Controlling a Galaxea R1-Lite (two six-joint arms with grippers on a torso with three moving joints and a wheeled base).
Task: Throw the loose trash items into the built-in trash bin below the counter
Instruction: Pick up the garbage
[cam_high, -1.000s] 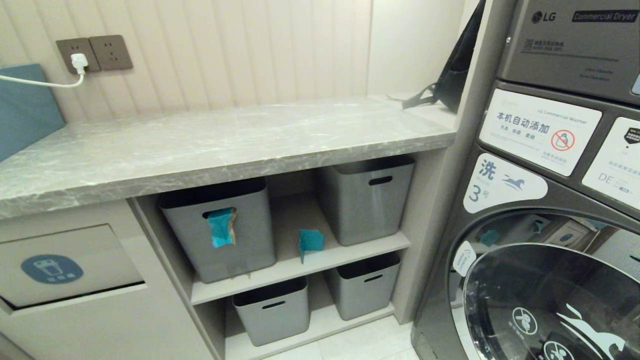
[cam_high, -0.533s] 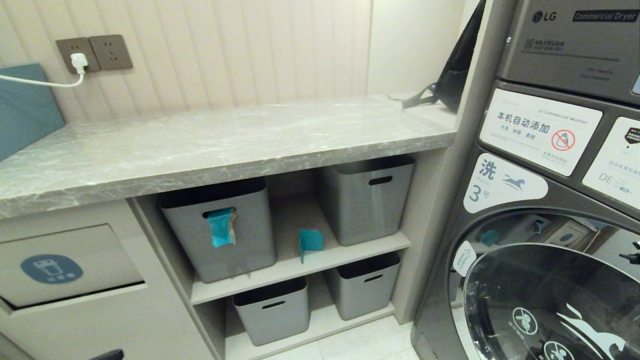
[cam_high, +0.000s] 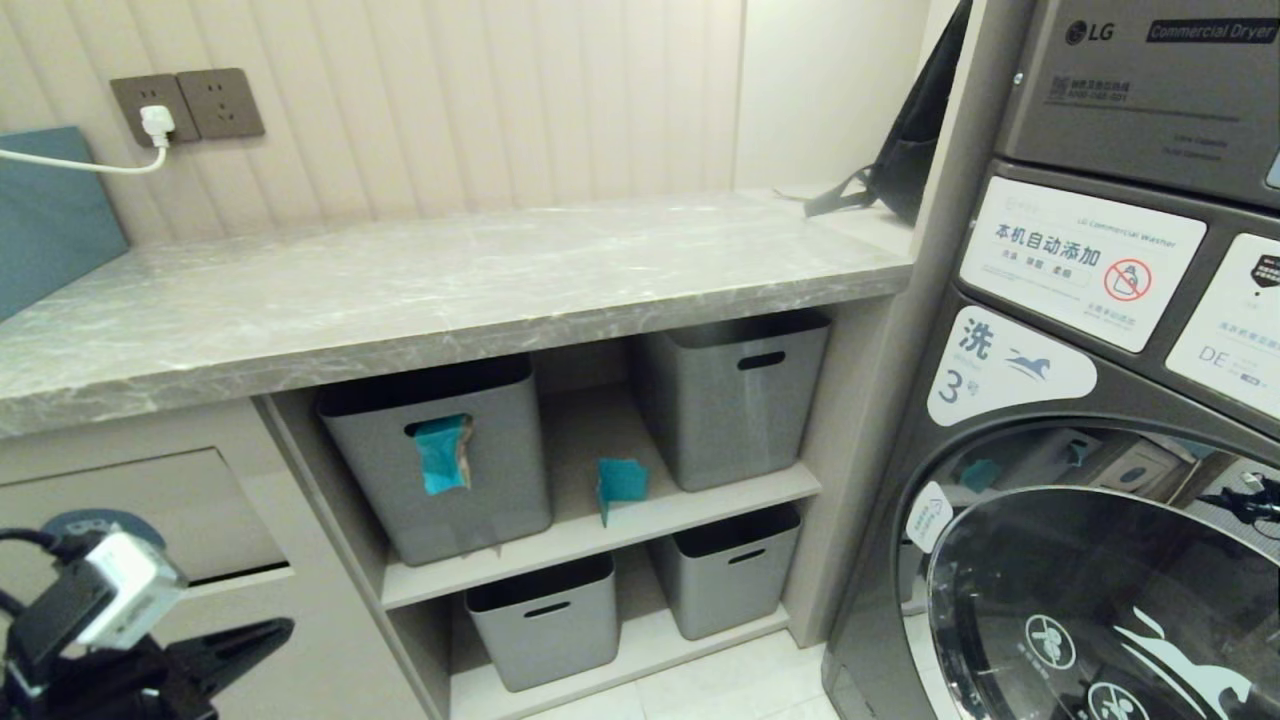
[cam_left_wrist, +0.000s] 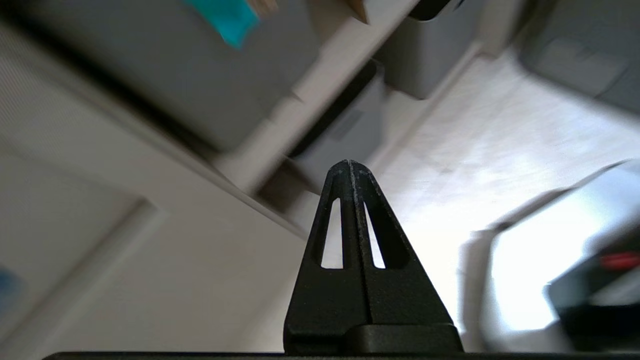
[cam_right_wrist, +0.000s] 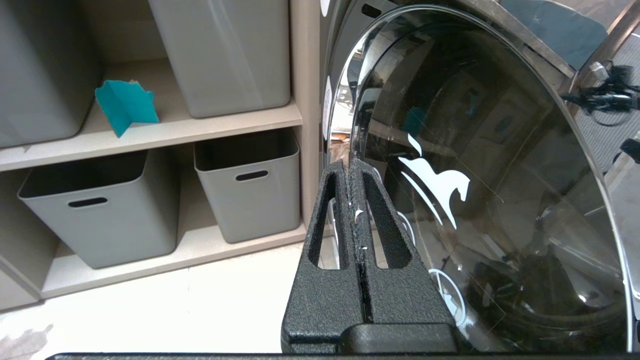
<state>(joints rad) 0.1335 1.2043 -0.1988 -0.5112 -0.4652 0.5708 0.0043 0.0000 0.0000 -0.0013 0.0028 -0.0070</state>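
Left gripper (cam_left_wrist: 350, 167) first — fingers (cam_high: 240, 640) pressed tight together, nothing between them, and in the head view it sits low at the left, in front of the cabinet below the bin flap (cam_high: 150, 520). Its wrist camera partly covers the flap's blue sticker (cam_high: 100, 522). From the left wrist view the tips point past the cabinet front toward the pale floor (cam_left_wrist: 480, 130), with a scrap of teal at the frame's edge.

Right gripper (cam_right_wrist: 352, 167) — fingers likewise closed flat on each other, empty, hanging before the washer door (cam_right_wrist: 475, 165), beside the shelves.

Now the trash. One teal wrapper (cam_high: 442, 455) hangs out of the handle slot of the upper left grey box (cam_high: 440, 460). The second wrapper (cam_high: 620, 482) stands on the upper shelf (cam_high: 600, 535), in the gap between the two upper boxes, touching neither as far as can be seen; the right wrist view shows it too, near the shelf's front edge.

Above it all the desk (cam_high: 430, 290) runs wall to washer, with a black bag (cam_high: 900, 150) at its far right end and a blue-grey box (cam_high: 45, 220) at the far left.
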